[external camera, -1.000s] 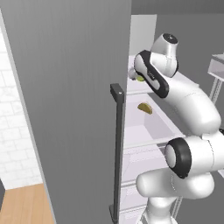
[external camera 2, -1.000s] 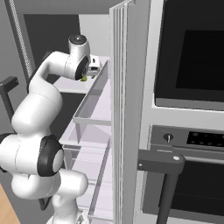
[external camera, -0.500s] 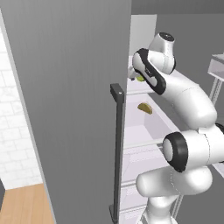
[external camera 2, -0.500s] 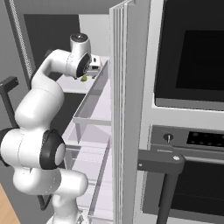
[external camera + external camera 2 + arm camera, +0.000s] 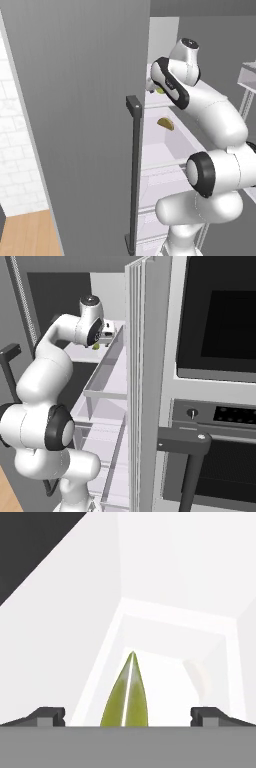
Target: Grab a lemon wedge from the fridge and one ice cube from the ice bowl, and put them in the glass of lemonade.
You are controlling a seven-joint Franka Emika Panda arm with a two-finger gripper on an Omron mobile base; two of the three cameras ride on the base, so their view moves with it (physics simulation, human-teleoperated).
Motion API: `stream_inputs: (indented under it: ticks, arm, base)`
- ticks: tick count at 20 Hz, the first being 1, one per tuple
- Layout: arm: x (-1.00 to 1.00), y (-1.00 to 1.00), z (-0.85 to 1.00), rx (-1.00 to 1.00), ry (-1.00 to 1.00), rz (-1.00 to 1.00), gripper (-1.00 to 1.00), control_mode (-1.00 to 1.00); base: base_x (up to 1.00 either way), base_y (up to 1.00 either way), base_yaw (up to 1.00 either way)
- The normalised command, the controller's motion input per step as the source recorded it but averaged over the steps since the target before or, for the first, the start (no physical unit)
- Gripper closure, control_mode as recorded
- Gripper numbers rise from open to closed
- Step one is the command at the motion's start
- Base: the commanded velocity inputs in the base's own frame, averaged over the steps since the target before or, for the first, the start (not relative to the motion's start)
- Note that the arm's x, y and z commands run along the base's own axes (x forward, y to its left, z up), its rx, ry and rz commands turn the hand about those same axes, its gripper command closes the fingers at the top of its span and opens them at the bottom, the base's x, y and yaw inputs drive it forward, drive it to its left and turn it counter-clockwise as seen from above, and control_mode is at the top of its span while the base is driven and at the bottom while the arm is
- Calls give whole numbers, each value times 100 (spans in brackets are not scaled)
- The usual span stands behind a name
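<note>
In the hand view the gripper (image 5: 128,716) has its jaws spread wide, one dark fingertip (image 5: 47,716) at each lower side, and the lemon wedge (image 5: 126,697) stands between them on a white shelf (image 5: 170,662), touched by neither; its lower end is hidden behind the flat grey band along the bottom. From the left base view the wedge (image 5: 160,91) is a small yellow-green speck at the upper shelf's front edge, mostly hidden behind the arm, and a darker golden wedge (image 5: 165,123) lies on the shelf below. The right base view shows the lemon wedge (image 5: 95,346) just under the hand inside the fridge (image 5: 117,363), with a black oven (image 5: 220,321) alongside. The grey fridge door (image 5: 80,120) blocks much of the interior.
</note>
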Motion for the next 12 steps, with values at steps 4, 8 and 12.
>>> stream_inputs:
  ticks: [4, 8, 12]
  arm:
    - [-6, 0, 0, 0, 0, 0, -100, -100]
    - [-24, 0, 0, 0, 0, 0, -100, -100]
    - [-16, 0, 0, 0, 0, 0, -100, -100]
  base:
    - [0, 0, 0]
    - [0, 0, 0]
    - [0, 0, 0]
